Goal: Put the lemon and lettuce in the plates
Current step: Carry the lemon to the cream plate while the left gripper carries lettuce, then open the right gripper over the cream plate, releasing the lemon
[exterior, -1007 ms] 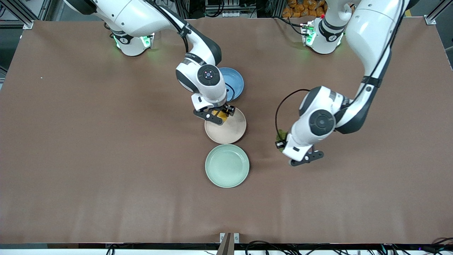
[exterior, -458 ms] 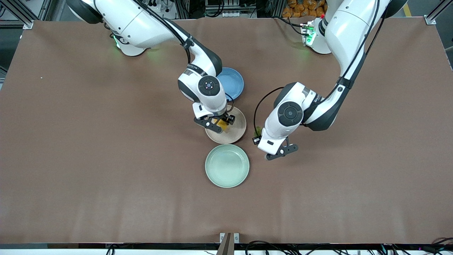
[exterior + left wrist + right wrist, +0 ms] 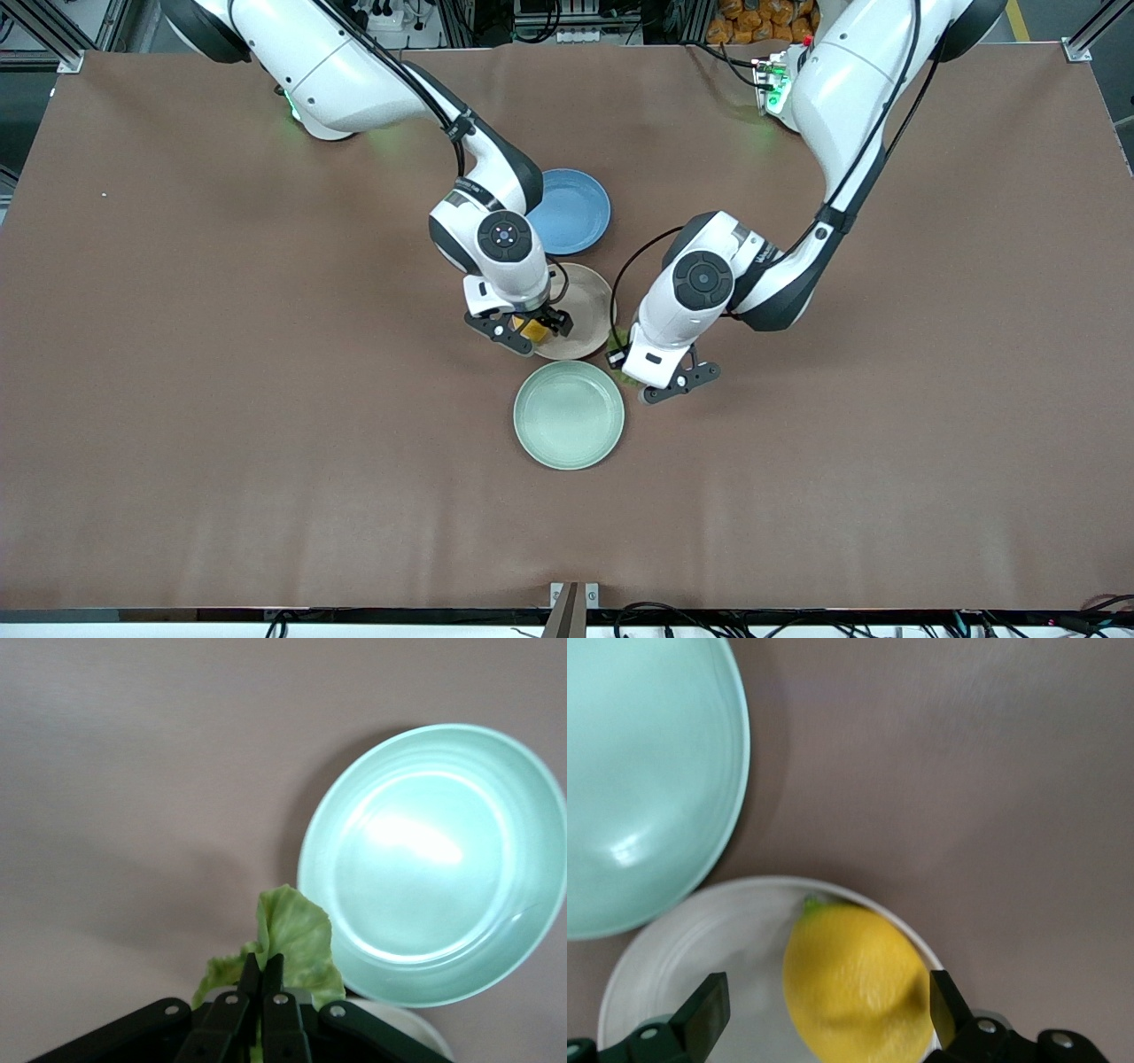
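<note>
The yellow lemon [image 3: 855,983] rests in the beige plate [image 3: 586,297], near the rim on the right arm's side. My right gripper [image 3: 532,331] hangs just above it, open, its fingers [image 3: 709,1010] spread wide on either side of the fruit. The green lettuce [image 3: 297,939] leaf hangs pinched in my left gripper [image 3: 263,979], which is shut on it. In the front view the left gripper [image 3: 651,377] is over the bare table just beside the mint plate [image 3: 434,859], on the side toward the left arm's end. The mint plate holds nothing.
A blue plate [image 3: 567,211] with nothing in it lies beside the beige one, farther from the front camera. The three plates form a row in the middle of the brown table [image 3: 266,399]. Both arms crowd close together over them.
My right gripper slid over the beige plate toward the mint plate and opened, letting go of the lemon. My left arm carried the lettuce from the left arm's end toward the mint plate.
</note>
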You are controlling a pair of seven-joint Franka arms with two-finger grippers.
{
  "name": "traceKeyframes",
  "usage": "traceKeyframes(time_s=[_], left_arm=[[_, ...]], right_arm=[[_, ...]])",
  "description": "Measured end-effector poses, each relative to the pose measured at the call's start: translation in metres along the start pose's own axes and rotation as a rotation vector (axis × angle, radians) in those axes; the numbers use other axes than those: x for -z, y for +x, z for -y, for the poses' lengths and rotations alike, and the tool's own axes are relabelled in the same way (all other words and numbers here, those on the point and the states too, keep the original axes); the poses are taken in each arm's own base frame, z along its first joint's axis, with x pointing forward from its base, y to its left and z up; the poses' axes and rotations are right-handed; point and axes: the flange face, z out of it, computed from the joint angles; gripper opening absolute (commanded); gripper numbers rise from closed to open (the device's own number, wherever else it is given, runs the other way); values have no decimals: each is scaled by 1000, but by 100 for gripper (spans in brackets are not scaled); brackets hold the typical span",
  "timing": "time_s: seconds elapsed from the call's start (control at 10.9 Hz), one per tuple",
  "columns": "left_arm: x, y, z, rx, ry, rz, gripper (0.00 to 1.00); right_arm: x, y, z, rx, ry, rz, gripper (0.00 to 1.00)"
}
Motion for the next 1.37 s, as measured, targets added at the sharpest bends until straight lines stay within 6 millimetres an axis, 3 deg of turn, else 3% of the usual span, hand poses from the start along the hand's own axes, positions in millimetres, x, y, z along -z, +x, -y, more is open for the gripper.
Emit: traceKeyframes(time_s=[0.18,0.37,0.82,1.1,1.19,1.28,1.37], left_arm=[[-8,4,-8,31,-79,-34,0],[-18,6,-13,63,-137,-72,0],[-53,-23,-34,108,-177,-173,0],[-50,-20,-36,114,-187,-182,0],[-51,-21,-38,126,-189,-185,21],[-56,-25,-41,133,-180,-202,99],[-61,-30,-45,125,-168,-225,100]], right_arm=[[13,15,-2,-19,-18,-14,100],[51,34,-10,9,-63,-29,100],[177,127,-83,150,-80,-5,100],[216,158,-115,181,-67,-24,100],[229,165,-126,205,-74,-31,100],[246,174,-140,228,-80,-43,100],[261,182,-152,250,-82,-57,100]])
